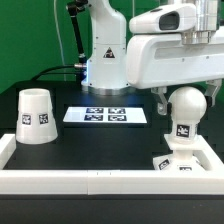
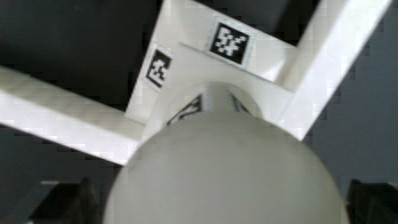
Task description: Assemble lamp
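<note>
The bulb (image 1: 186,104) is a white ball on a tagged stem. It stands upright on the small square base (image 1: 176,163) near the front corner at the exterior view's right. My gripper (image 1: 186,100) is around the ball, one dark finger on each side with a thin gap, so it looks open. In the wrist view the bulb (image 2: 222,165) fills the lower middle of the frame, with the tagged base (image 2: 199,55) beyond it. The fingers show only as dark shapes at the frame's edges. The cup-like shade (image 1: 37,115) stands mouth down at the exterior view's left.
The marker board (image 1: 105,116) lies flat in the middle of the black table. A low white wall (image 1: 90,180) runs along the front and both sides. The base sits close to its corner (image 2: 329,60). The arm's white body (image 1: 105,50) stands behind.
</note>
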### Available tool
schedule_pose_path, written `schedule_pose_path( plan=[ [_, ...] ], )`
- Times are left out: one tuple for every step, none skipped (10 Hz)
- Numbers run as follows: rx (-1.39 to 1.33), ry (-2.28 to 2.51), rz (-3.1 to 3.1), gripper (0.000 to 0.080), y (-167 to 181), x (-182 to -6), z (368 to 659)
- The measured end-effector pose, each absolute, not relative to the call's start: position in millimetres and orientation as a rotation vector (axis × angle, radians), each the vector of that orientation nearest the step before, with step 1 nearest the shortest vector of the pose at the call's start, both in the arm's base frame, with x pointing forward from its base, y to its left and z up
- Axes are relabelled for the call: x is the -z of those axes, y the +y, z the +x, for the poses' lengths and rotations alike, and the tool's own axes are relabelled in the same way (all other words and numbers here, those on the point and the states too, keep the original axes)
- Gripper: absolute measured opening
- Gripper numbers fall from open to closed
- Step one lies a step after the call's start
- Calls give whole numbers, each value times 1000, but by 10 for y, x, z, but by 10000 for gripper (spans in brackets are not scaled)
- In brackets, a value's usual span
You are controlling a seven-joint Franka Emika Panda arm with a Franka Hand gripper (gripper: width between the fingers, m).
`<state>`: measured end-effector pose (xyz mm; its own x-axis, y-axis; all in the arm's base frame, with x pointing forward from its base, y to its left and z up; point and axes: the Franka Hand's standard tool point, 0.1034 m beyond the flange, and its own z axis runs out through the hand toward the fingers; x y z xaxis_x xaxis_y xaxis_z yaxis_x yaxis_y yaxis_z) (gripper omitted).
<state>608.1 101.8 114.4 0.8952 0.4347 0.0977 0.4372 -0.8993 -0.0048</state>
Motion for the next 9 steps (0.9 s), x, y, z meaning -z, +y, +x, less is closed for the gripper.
schedule_pose_path(
  plan=[
    [148,-814,-3009,698,1009,-1141,6080],
    [148,-976,-2972,698,990,-1141,6083],
    [148,-1023,-2959,698,983,-1141,6084],
    [148,-1126,-2926,698,971,-1141,6085],
    [148,-1177,-2909,698,970,-1141,6086],
    [160,-1392,-2843,698,972,-1154,6112],
    [156,-1534,-2790,698,991,-1162,6122],
    [155,-1625,-2751,698,1011,-1170,6141],
    [142,-1780,-2668,698,1014,-1163,6156]
  ],
)
